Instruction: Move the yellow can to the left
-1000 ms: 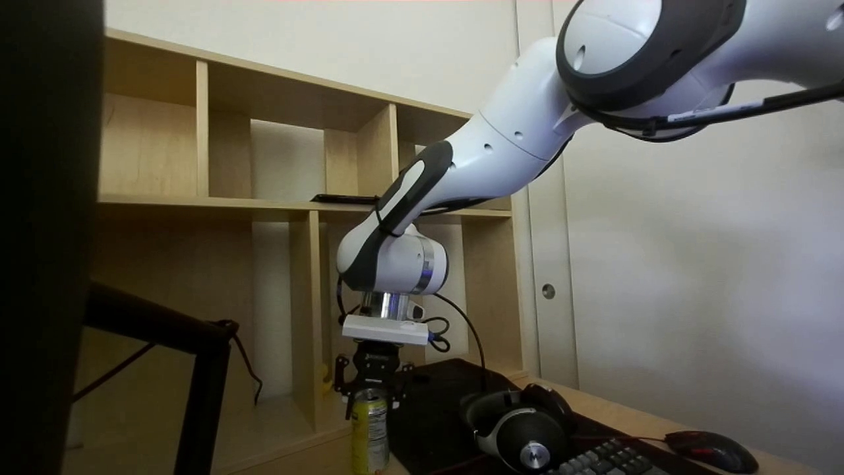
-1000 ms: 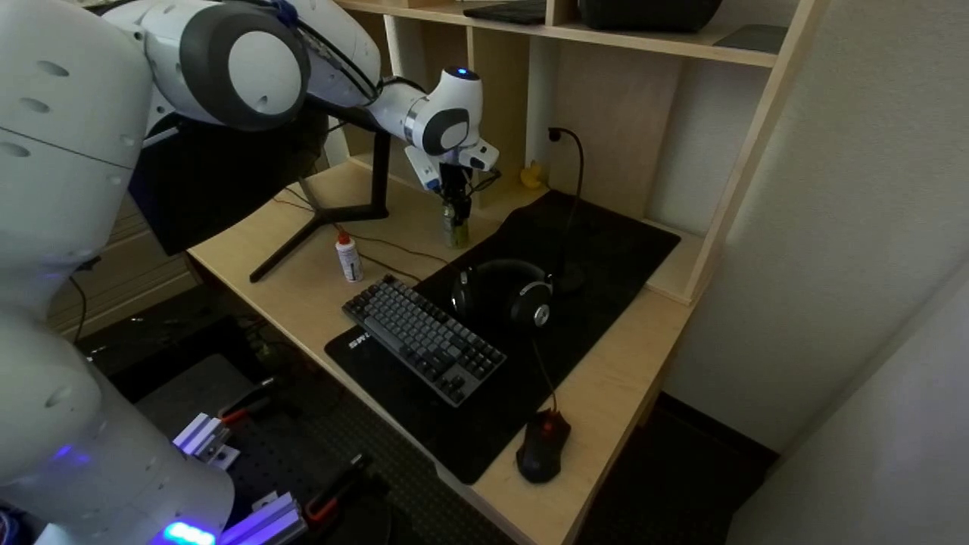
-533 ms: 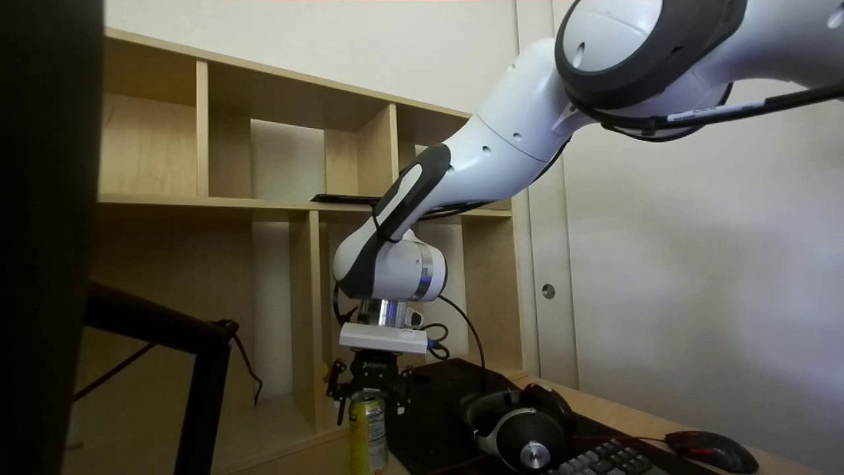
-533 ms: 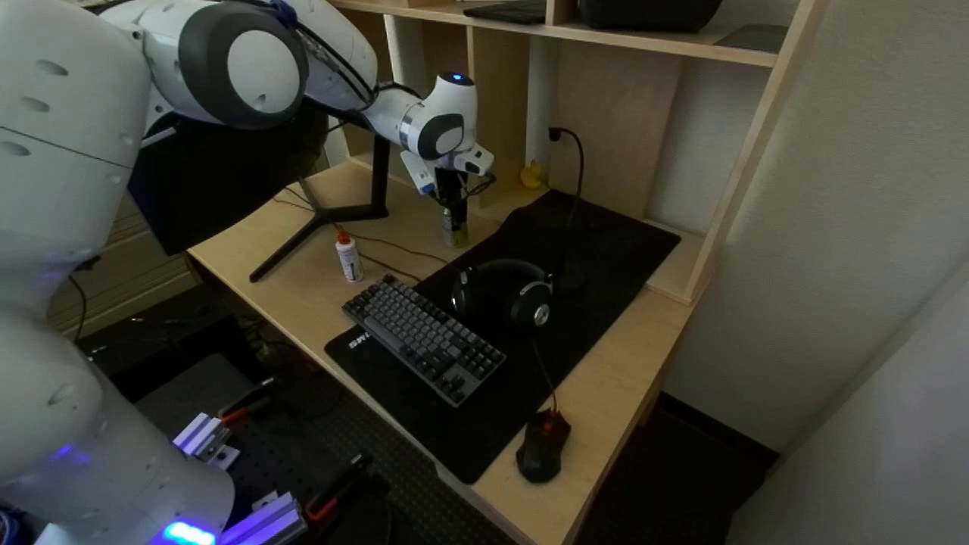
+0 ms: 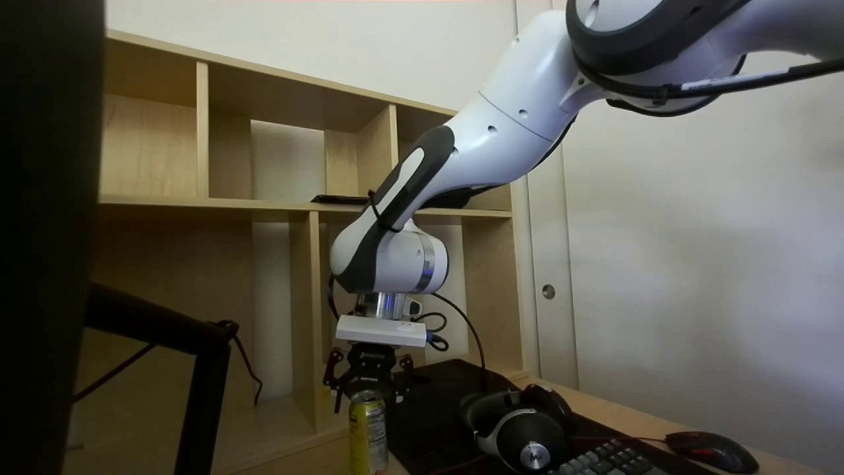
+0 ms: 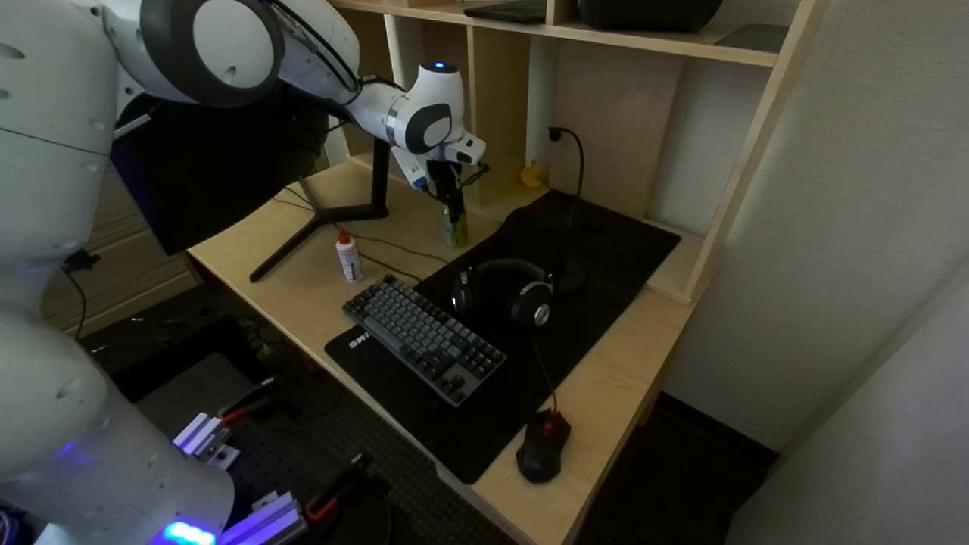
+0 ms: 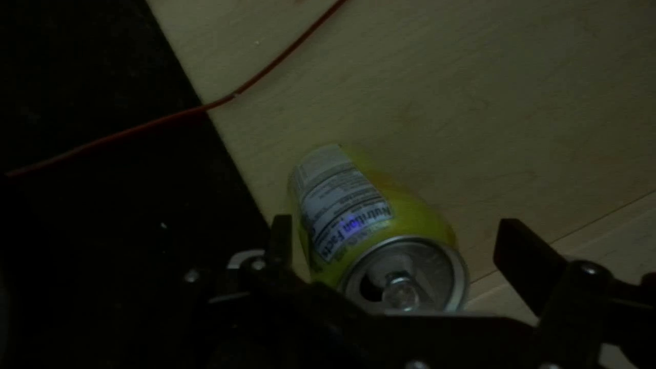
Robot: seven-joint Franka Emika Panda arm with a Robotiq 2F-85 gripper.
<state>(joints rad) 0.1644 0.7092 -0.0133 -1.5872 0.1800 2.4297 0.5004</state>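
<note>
- Standing upright on the desk [image 6: 310, 303], just beside the black mat [image 6: 621, 235]: the yellow can [image 7: 369, 225].
- Right under the gripper [image 5: 369, 398], top end between fingers [image 7: 528, 266] spread apart — clear gap on one side, cannot tell about contact on the other.
- Showing a dark opening [image 7: 370, 289] beside the tab [image 7: 402, 294] in the wrist view; cannot make out the contents.
- In upper compartments of the shelf unit [image 6: 500, 113]: flat dark thing [image 6: 509, 11] and, past a divider [image 6: 560, 11], bulky black thing [image 6: 649, 14].
- Near the keyboard [image 6: 424, 337]: white bottle [image 6: 348, 261] with red cap [image 6: 344, 237].

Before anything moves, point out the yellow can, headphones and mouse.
Yellow can [image 7: 361, 215]: wrist view, on its label.
Headphones [image 5: 525, 433]: in an exterior view, on an earcup.
Mouse [image 6: 543, 448]: in an exterior view, on its top.
</note>
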